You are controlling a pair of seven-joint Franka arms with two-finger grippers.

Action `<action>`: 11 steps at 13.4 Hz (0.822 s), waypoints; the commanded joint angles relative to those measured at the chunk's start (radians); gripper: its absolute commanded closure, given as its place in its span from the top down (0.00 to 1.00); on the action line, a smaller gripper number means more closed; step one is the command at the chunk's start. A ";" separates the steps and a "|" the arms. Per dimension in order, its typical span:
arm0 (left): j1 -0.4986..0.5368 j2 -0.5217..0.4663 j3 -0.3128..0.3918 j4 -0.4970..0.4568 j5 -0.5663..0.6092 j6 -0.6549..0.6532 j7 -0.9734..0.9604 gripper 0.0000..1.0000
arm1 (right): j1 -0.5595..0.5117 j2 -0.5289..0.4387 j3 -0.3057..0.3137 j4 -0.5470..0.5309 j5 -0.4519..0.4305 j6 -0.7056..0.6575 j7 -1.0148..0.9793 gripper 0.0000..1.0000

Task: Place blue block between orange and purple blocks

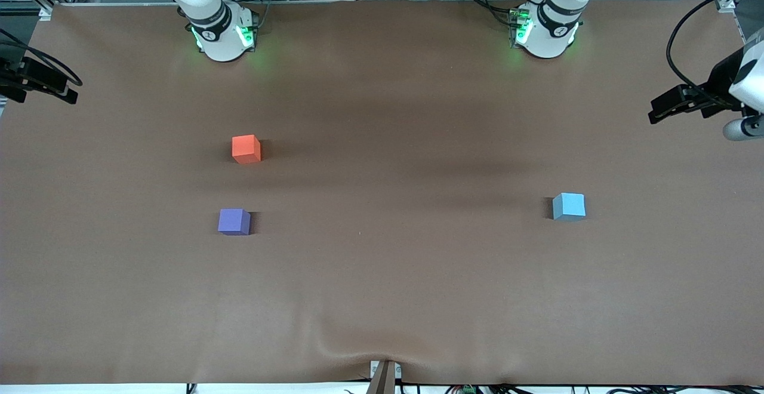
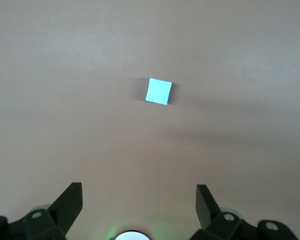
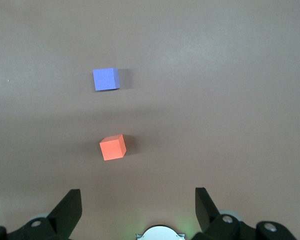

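The light blue block (image 1: pixel 568 206) sits alone on the brown table toward the left arm's end; it also shows in the left wrist view (image 2: pixel 158 91). The orange block (image 1: pixel 246 148) and the purple block (image 1: pixel 234 221) sit toward the right arm's end, the purple one nearer the front camera, with a gap of about two block widths between them. Both show in the right wrist view: orange (image 3: pixel 113 147), purple (image 3: pixel 105 79). My left gripper (image 2: pixel 139 192) is open and empty, high over the table. My right gripper (image 3: pixel 138 196) is open and empty, high over the table.
The arm bases (image 1: pixel 222 36) (image 1: pixel 546 33) with green lights stand along the table's edge farthest from the front camera. Black hand parts show at the front view's side edges (image 1: pixel 686 102) (image 1: pixel 36 80). The brown cloth (image 1: pixel 382 298) puckers at the near edge.
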 commanded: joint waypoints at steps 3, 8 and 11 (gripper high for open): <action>0.005 0.046 -0.006 -0.069 0.002 0.123 0.009 1.00 | 0.000 -0.007 0.007 0.012 0.002 -0.014 0.010 1.00; -0.009 0.102 -0.012 -0.143 0.002 0.237 0.011 1.00 | -0.003 0.000 0.002 0.010 0.001 0.008 0.010 1.00; -0.015 0.106 -0.014 -0.199 0.002 0.316 0.012 1.00 | -0.013 0.000 0.000 -0.019 0.001 0.066 0.010 1.00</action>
